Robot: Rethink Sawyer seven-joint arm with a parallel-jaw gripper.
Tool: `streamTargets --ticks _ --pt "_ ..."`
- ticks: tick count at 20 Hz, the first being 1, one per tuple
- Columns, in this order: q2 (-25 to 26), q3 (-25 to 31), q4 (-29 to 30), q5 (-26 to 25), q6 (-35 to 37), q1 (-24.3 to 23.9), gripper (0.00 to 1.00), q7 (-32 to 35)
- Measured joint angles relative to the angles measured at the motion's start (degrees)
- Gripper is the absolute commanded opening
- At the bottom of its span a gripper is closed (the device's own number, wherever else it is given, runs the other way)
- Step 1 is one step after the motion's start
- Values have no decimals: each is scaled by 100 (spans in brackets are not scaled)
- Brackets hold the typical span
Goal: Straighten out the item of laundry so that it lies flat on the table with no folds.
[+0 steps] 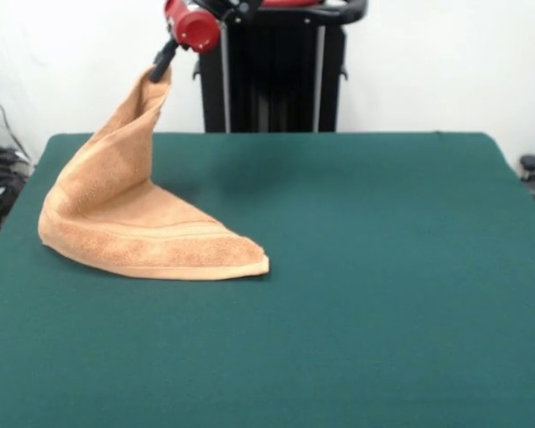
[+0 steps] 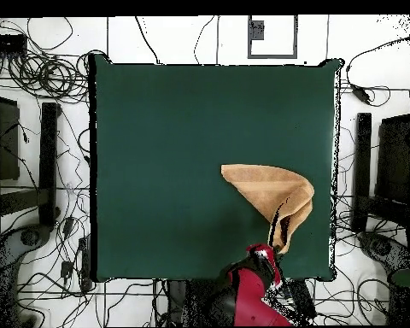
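Towel on table, one corner raised by fingers.

Light is bright and even in both views, with no glare on the matte green table, while the pale wall behind the pedestal is nearly washed out in the front view. A soft, faint shadow lies on the cloth just beside the raised towel, toward the table's middle, and the folds of the towel show gentle shading. The front view is slightly soft; in the overhead view the floor around the table is overexposed to white.
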Motion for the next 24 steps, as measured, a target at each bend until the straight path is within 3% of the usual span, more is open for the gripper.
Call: streamTargets --ticks 10,21,22,24 --pt "-62 20 130 -68 -429 -55 0 0" --pt "-195 129 367 -725 -895 -486 0 0" --pt "-218 135 383 -761 -902 -509 100 0" --pt "-242 153 416 -798 -901 -515 100 0"
